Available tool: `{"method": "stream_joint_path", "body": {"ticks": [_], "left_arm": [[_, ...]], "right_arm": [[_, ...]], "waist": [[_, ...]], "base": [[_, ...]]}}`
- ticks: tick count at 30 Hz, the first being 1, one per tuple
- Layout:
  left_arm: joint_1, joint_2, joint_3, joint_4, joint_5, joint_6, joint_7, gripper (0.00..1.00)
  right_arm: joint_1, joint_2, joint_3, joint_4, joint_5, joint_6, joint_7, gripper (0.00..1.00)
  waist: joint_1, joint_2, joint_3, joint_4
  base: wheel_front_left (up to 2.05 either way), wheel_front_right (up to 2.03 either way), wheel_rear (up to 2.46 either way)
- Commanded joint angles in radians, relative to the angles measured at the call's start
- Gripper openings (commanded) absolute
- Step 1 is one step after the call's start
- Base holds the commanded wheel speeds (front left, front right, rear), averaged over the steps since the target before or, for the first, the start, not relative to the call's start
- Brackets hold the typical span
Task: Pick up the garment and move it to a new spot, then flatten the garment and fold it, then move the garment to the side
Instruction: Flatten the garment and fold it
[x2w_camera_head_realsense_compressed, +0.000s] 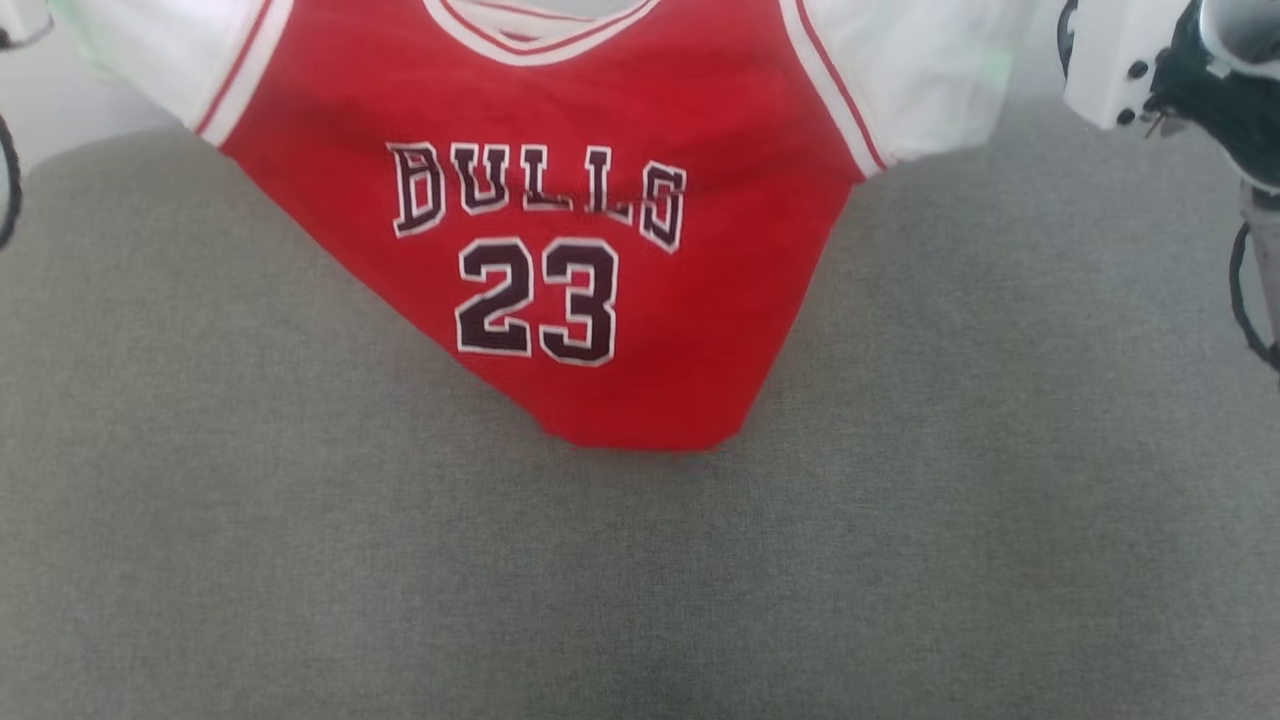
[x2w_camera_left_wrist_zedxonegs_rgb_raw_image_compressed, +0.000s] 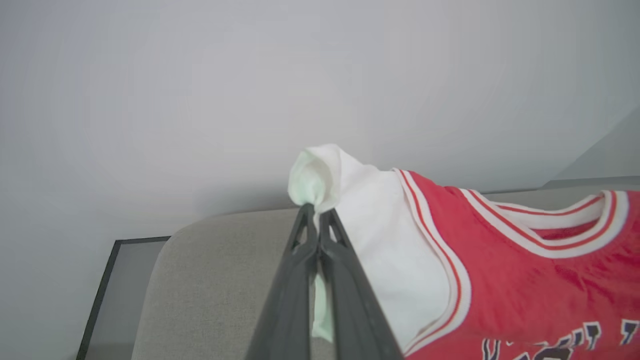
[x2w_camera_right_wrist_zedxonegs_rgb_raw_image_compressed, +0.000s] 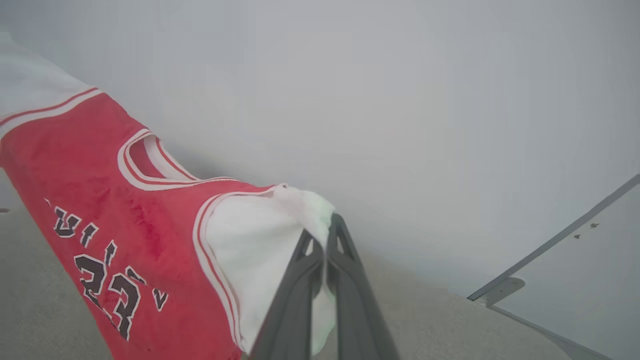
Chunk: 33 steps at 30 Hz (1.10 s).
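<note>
Garment (x2w_camera_head_realsense_compressed: 600, 300) up in the air, held by both sleeves.
My left gripper (x2w_camera_left_wrist_zedxonegs_rgb_raw_image_compressed: 318, 212) is clamped on the left white sleeve and my right gripper (x2w_camera_right_wrist_zedxonegs_rgb_raw_image_compressed: 322, 230) on the right one. The garment hangs front-out over the far part of the grey cushion (x2w_camera_head_realsense_compressed: 300, 560). Pick-up looks done; I judge placing, flattening, folding and moving aside all remain.

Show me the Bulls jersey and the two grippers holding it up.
Bulls jersey (x2w_camera_head_realsense_compressed: 750, 200): head view, red chest right of the lettering.
Left gripper (x2w_camera_left_wrist_zedxonegs_rgb_raw_image_compressed: 316, 212): left wrist view, fingertips shut on a white sleeve.
Right gripper (x2w_camera_right_wrist_zedxonegs_rgb_raw_image_compressed: 320, 227): right wrist view, fingertips shut on the other white sleeve.
</note>
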Motion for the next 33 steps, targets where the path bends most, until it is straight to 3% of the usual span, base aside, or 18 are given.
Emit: {"method": "stream_joint_path", "body": {"ticks": [1,20,28,33], "left_arm": [[-0.015,0.002,0.005,-0.006,0.000,0.006,0.005,0.00],[-0.077,0.026,0.017,-0.121,0.013,0.038,-0.034,0.00],[-0.129,0.021,0.030,-0.121,0.026,0.031,-0.101,0.00],[-0.213,-0.002,0.037,-0.087,0.055,0.010,-0.205,0.00]], "right_arm": [[-0.016,-0.004,0.006,0.001,0.010,0.000,-0.011,0.00],[-0.171,-0.058,0.105,0.093,0.038,0.000,-0.185,0.00],[-0.247,-0.053,0.114,0.180,-0.014,0.000,-0.314,0.00],[-0.349,-0.032,0.112,0.288,-0.093,0.000,-0.461,0.00]], "waist": [[0.0000,-0.0001,-0.009,-0.003],[0.0000,-0.0001,-0.048,-0.030],[0.0000,-0.0001,0.042,-0.036],[0.0000,-0.0001,0.150,-0.035]], "base": [[0.00,0.00,0.00],[0.00,0.00,0.00],[0.00,0.00,0.00],[0.00,0.00,0.00]]}}
